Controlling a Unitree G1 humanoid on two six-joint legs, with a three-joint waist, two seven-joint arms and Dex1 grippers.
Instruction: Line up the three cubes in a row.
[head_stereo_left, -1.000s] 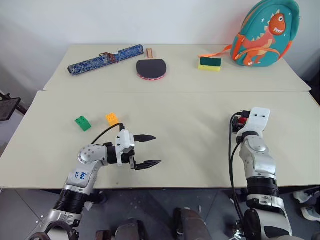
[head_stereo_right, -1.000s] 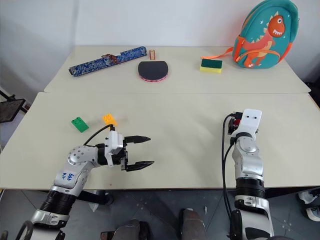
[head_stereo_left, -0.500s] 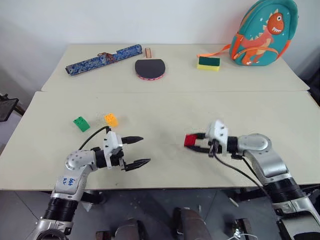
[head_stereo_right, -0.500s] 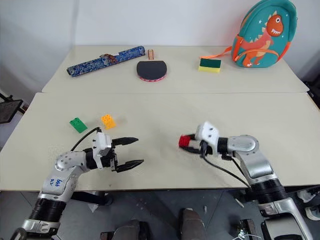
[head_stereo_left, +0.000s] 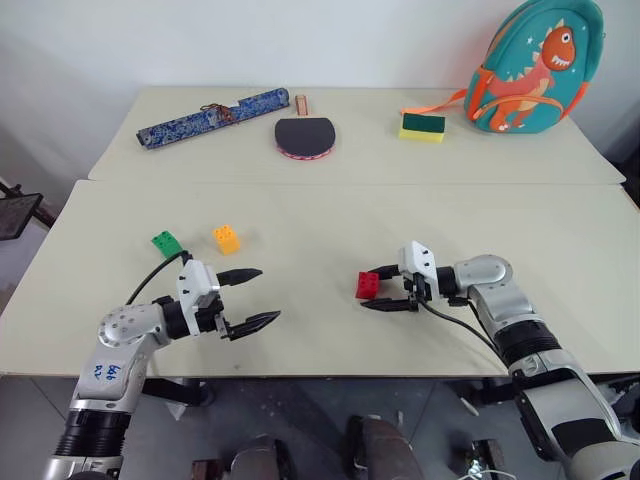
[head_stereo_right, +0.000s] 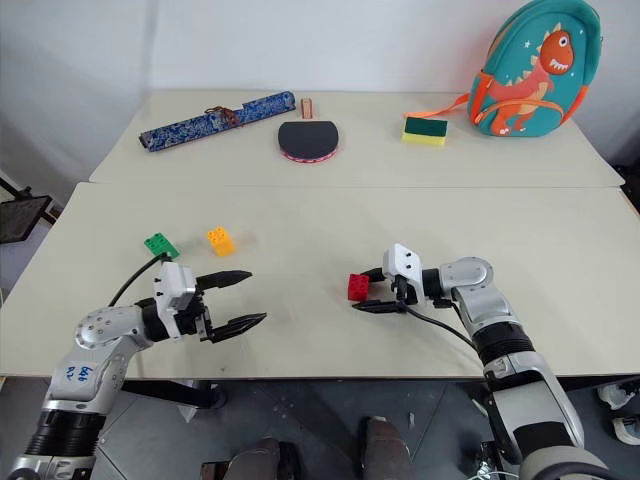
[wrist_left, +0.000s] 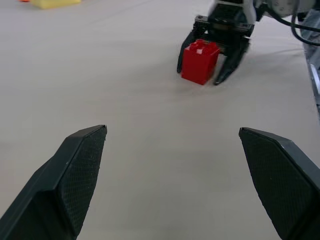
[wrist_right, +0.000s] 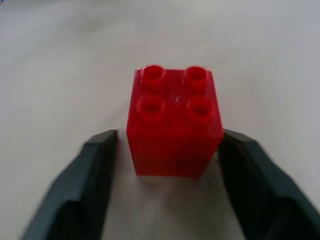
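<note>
Your left arm's label reads "646"; your right gripper (head_stereo_left: 385, 290), carrying earlier, now stands parted around the small red studded plastic cube (head_stereo_left: 367, 285) on the table, left gripper (head_stereo_left: 252, 297) wide.

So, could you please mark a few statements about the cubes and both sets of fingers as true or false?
1. The red cube stands on the near table, studs up. True.
2. The right gripper has its fingers clamped tight on the red cube. False: gaps show on both sides.
3. The left gripper is open and holds nothing. True.
4. The green cube and orange-yellow cube touch each other. False: they lie apart.
5. The three cubes already form a row. False: the red one sits far off.
</note>
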